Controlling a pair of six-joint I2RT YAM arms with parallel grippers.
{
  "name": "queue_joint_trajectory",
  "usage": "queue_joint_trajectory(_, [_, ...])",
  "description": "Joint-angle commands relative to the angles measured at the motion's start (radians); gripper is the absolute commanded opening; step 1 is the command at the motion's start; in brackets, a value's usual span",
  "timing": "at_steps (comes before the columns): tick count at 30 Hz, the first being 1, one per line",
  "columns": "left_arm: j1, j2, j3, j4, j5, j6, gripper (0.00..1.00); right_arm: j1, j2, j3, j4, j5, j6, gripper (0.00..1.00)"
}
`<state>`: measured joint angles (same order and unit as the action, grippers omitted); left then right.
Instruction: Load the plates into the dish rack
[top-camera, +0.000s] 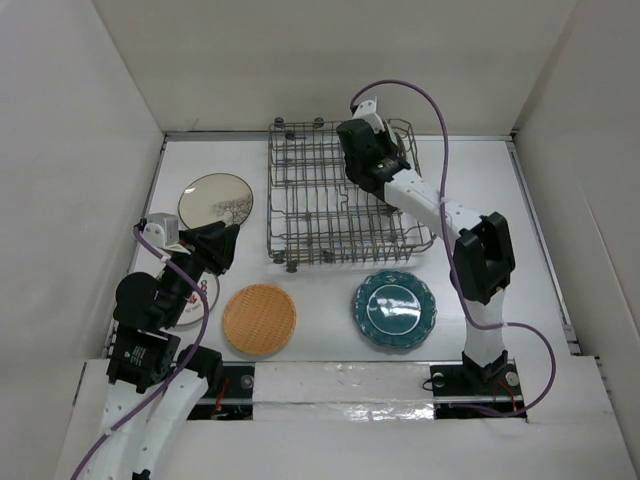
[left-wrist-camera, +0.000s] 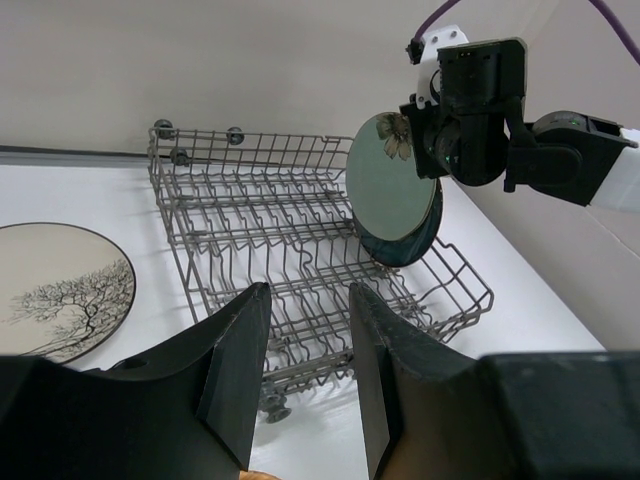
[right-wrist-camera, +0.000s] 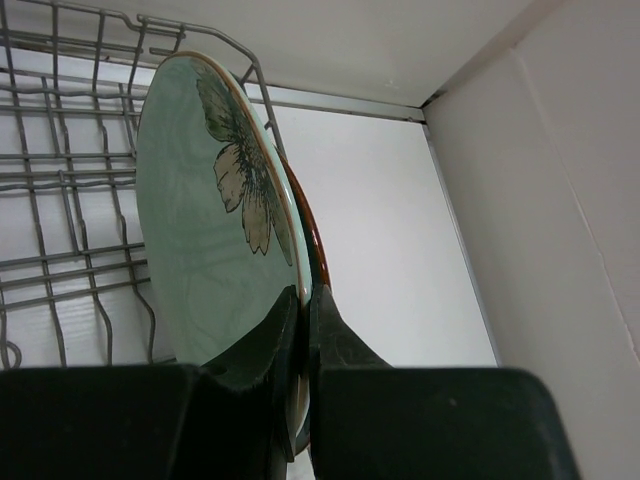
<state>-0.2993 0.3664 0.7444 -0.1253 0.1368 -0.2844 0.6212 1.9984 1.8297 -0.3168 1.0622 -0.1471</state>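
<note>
White table, boxed in by white walls.

Top view: the dish rack is set at centre-back. A cream tree plate is laid flat just L of the rack. An orange woven-look plate and a scalloped teal plate are laid near its front. A white plate w/ red characters is seen front-L of the rack, mostly hidden by the left arm. The right gripper is held over the rack's back-R part. The left gripper is held off its front-L corner.

Left wrist view: the left gripper's fingers are spread, w/ nothing betw. them. A pale mint flower plate is held upright at the rack's R end. A dark teal plate is seen just behind it, lower. Whether either is seated betw. tines can't be told.

Right wrist view: the right gripper's fingers are pinched on the mint plate's rim, w/ rack wires to its L.
</note>
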Motion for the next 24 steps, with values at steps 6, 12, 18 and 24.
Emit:
queue_joint_trajectory(6, [0.022, 0.014, 0.016, 0.035, 0.001, 0.013, 0.35, -0.008, 0.016, -0.02, 0.137, 0.068, 0.003, 0.0])
queue_joint_trajectory(12, [0.022, 0.019, 0.016, 0.035, 0.001, 0.014, 0.35, -0.008, 0.02, -0.066, 0.121, 0.033, 0.059, 0.0])
queue_joint_trajectory(18, [0.022, 0.022, 0.016, 0.036, 0.003, 0.011, 0.35, -0.008, 0.016, -0.093, 0.071, -0.008, 0.146, 0.0])
queue_joint_trajectory(24, [0.031, 0.023, 0.013, 0.038, 0.009, 0.011, 0.35, -0.017, -0.007, -0.121, 0.044, -0.028, 0.247, 0.18])
